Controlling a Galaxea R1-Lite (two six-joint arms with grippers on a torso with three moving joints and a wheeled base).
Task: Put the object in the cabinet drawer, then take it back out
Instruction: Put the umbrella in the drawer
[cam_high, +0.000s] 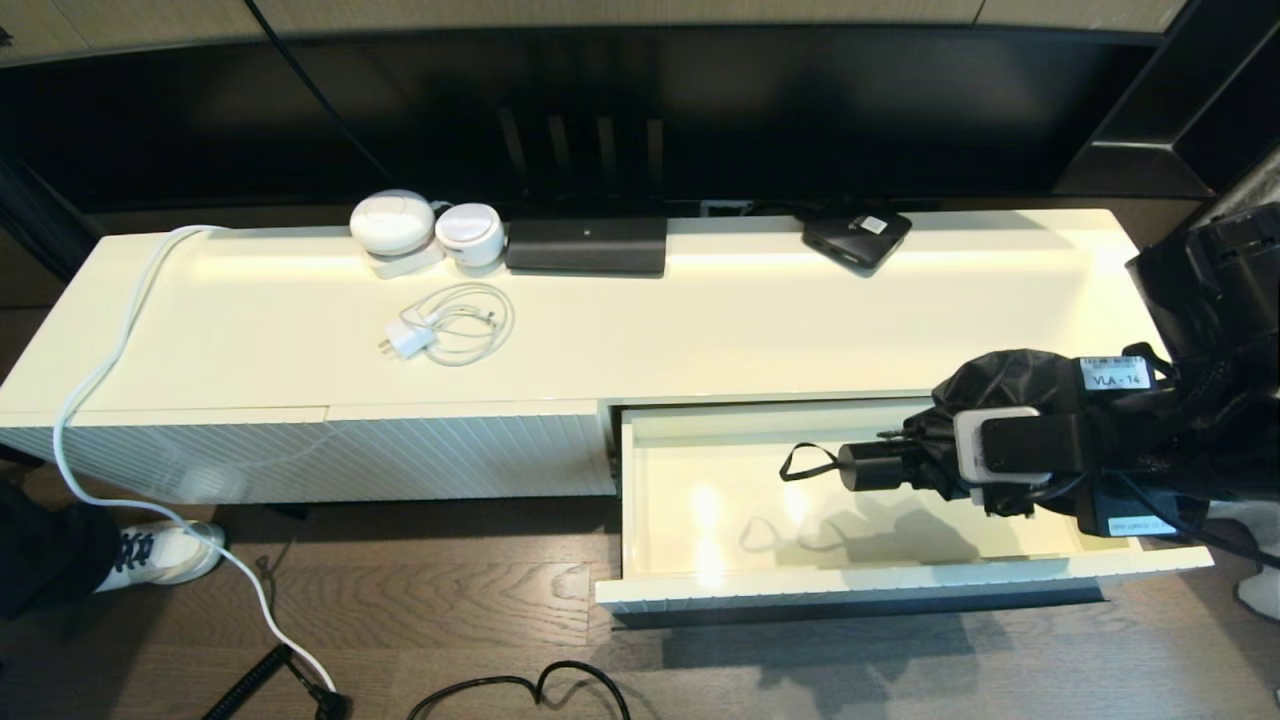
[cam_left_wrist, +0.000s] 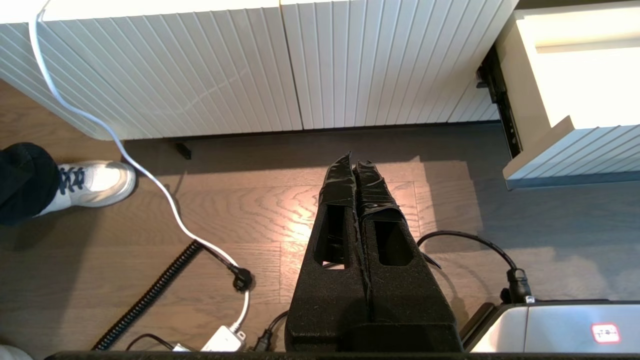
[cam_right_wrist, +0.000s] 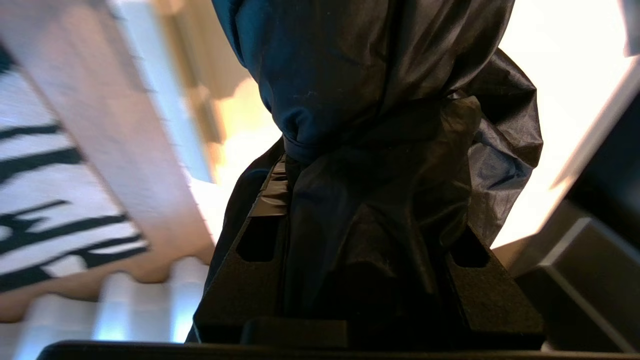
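While right gripper (cam_high: 975, 462) clamps umbrella (cam_high: 990, 390) by fabric, umbrella hangs above open cabinet drawer (cam_high: 700, 590), handle toward robot's left. Step: placing or lifting out, cannot tell. Left gripper (cam_left_wrist: 356, 170) pressed together, parked over floor.

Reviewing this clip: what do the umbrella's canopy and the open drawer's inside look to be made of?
Umbrella, held over the drawer by the right gripper: thin synthetic fabric, probably nylon or polyester, judging by its loose wrinkles and faint sheen. Drawer inside: smooth cream panel, likely lacquered or laminated board, since it mirrors light and shadows glossily.
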